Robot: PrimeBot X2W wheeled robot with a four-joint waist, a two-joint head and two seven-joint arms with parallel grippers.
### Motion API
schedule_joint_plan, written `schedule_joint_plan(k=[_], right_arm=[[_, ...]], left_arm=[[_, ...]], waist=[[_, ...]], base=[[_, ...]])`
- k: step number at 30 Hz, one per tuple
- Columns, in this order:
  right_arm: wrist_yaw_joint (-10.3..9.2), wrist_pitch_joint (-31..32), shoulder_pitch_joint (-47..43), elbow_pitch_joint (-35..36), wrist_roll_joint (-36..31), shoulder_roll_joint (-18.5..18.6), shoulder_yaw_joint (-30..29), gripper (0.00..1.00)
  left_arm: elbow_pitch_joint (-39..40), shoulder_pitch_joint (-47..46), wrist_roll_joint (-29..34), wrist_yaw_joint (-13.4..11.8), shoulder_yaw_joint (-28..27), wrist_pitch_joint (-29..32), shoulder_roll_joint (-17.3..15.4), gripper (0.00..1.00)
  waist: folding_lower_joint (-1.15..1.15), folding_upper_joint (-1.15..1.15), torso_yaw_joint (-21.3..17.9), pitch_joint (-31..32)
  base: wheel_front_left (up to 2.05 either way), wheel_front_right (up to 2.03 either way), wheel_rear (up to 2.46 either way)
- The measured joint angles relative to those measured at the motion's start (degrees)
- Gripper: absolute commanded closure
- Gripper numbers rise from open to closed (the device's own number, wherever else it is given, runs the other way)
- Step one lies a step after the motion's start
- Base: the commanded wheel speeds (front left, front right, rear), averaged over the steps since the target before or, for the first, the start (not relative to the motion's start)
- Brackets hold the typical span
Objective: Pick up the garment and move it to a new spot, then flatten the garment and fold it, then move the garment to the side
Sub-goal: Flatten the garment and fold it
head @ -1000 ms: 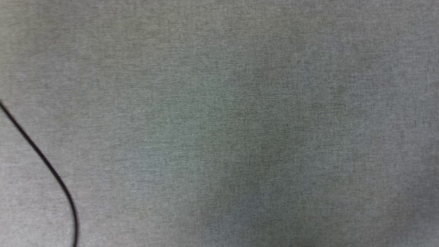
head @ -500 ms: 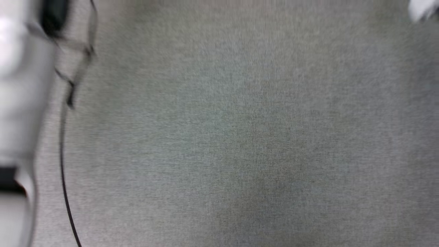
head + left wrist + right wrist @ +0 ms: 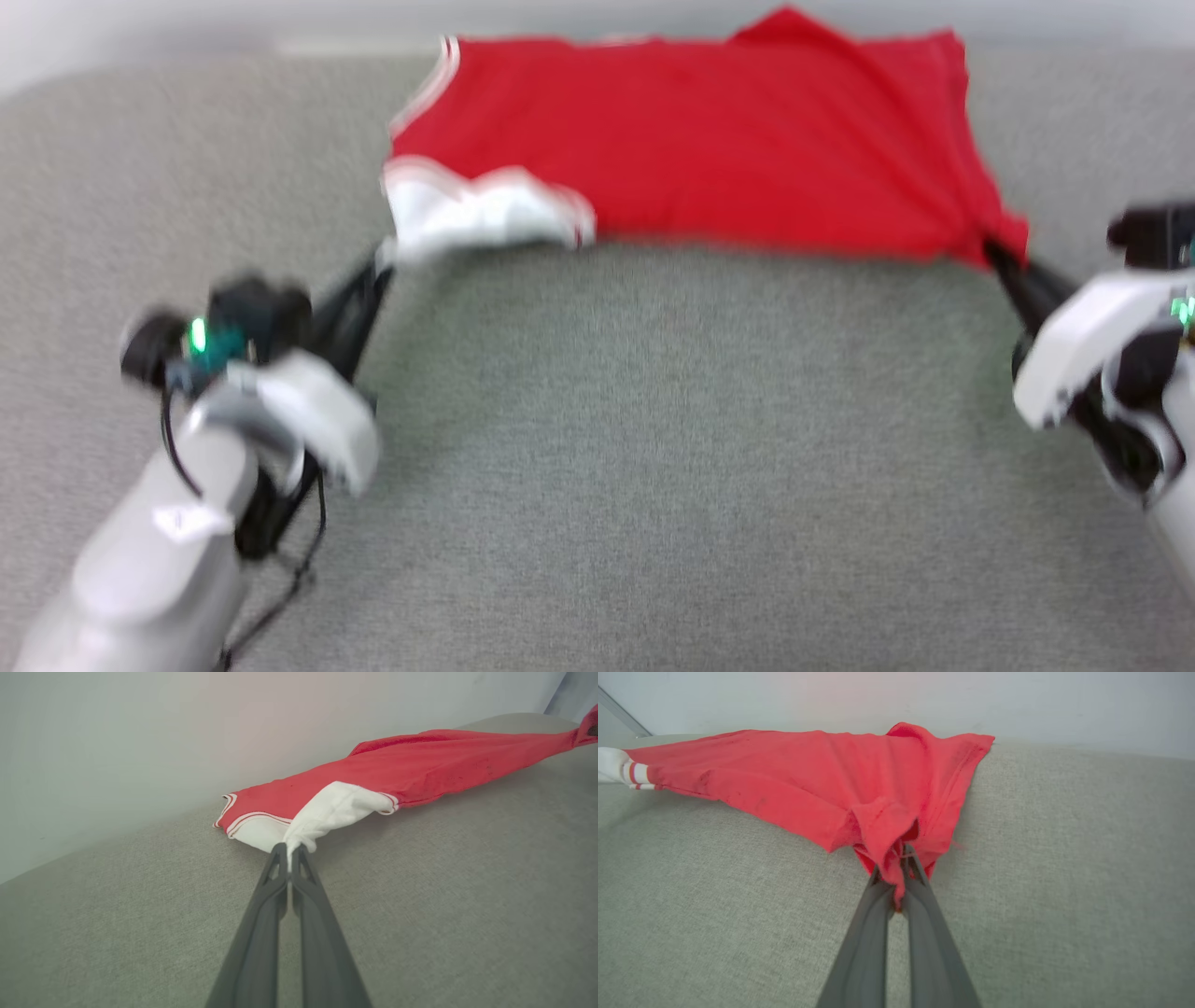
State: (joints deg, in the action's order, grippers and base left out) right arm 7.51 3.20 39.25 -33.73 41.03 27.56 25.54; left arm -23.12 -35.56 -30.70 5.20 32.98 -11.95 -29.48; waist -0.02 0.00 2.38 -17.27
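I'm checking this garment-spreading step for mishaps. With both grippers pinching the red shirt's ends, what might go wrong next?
1. The left gripper pinches just a tip of the white sleeve, so a hard pull may slip it free.
2. The right gripper clamps a bunched corner of the garment, apparently several layers thick, so flattening may leave that end creased.

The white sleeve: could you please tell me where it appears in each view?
Head view: sleeve, upper left of centre.
Left wrist view: sleeve, centre, pinched in the left end effector.
Right wrist view: sleeve, far left edge.
Shared landmark: the red garment body beside it.
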Motion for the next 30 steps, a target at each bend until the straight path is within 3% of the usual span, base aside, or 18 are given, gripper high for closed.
schedule_joint_plan(k=[7,15,30], right_arm=[[0.00,2.34,-10.32,4.23,5.01,3.78,0.31,1.00],[0.00,4.22,-19.22,8.69,7.46,6.06,-0.90,1.00],[0.00,12.49,-37.07,19.54,11.59,11.28,-8.70,1.00]], left_arm=[[11.35,14.94,-3.39,-0.27,2.69,8.06,-6.89,1.00],[24.50,27.83,-7.73,-3.43,3.74,14.88,-13.44,1.00],[38.23,40.58,-16.15,-5.76,5.28,22.53,-20.59,1.00]], waist=[[-0.01,0.00,0.22,6.66],[0.00,0.00,0.93,10.91],[0.01,0.00,1.50,14.91]], base=[[0.00,0.00,0.00],[0.00,0.00,0.00],[0.00,0.00,0.00]])
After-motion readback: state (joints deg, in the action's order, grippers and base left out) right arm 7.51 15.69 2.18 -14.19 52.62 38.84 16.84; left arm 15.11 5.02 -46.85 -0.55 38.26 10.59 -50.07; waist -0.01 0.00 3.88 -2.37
